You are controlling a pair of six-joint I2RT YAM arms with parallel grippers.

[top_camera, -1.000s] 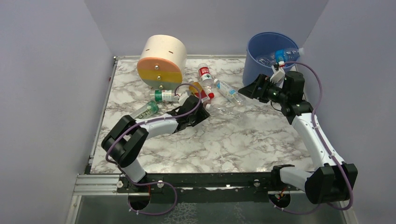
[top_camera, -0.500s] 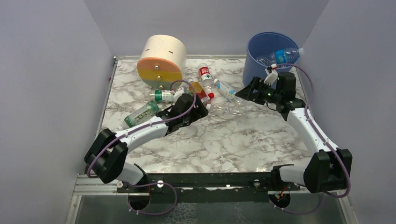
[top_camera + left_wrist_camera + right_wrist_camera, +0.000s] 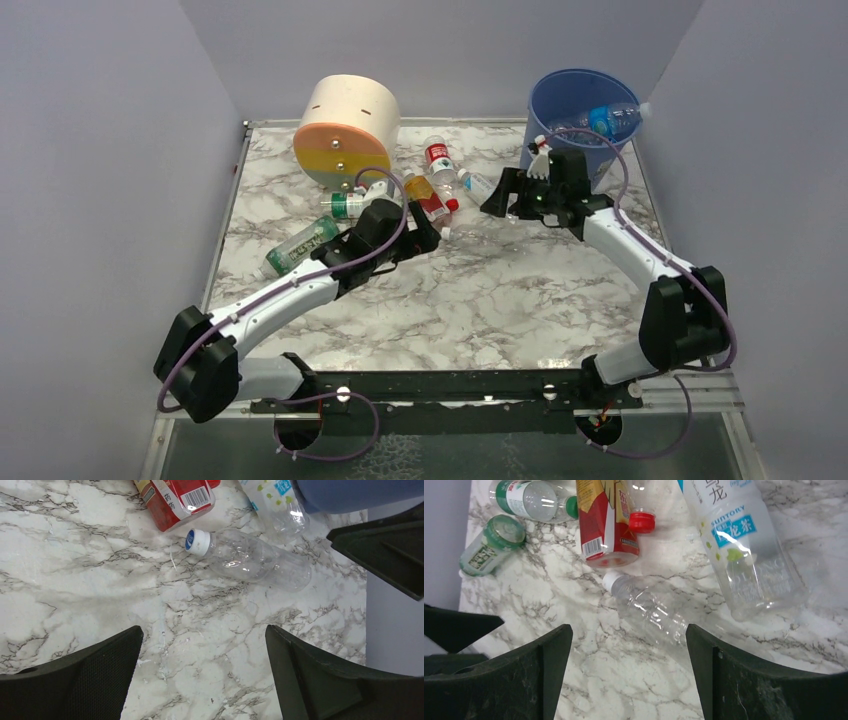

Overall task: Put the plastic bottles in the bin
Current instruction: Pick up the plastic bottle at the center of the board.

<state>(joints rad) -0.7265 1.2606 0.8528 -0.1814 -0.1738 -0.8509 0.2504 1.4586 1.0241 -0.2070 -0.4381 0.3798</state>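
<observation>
Both open, left gripper (image 3: 204, 635) and right gripper (image 3: 629, 630) hover over clear white-capped plastic bottle (image 3: 255, 560) near tall blue bin (image 3: 540, 125), seemingly for pickup.

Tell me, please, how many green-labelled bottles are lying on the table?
2. One green-labelled bottle lies near the left edge of the table; the second bottle lies farther back, just in front of the cylinder. Others may lie hidden.
</observation>
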